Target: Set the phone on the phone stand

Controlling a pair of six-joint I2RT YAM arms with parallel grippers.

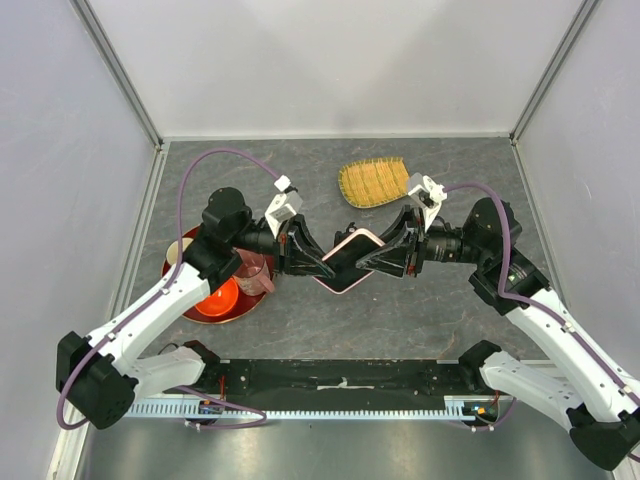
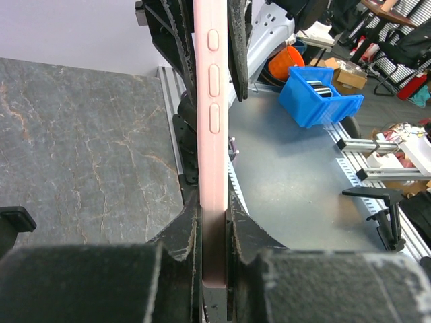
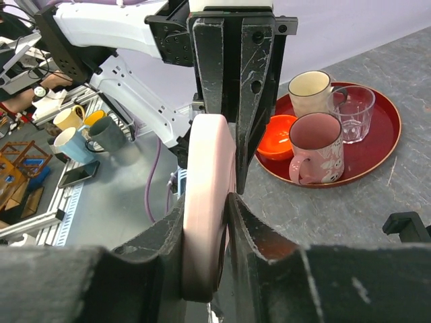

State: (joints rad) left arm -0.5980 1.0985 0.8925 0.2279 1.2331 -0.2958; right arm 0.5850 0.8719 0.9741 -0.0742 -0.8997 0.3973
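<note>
Two hands clamped on the phone [image 1: 348, 262] — left hand [image 1: 322, 267], right hand [image 1: 371, 258], opposite ends, long axis diagonal, dark face up

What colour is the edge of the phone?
The phone has a pale pink edge, clearest in the left wrist view.

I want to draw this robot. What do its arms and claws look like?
The left arm and right arm are white tubes with chunky black joints. A thin purple cable loops to each wrist. The left gripper and right gripper are black two-finger claws, scuffed grey, with a little white box behind each.
</note>
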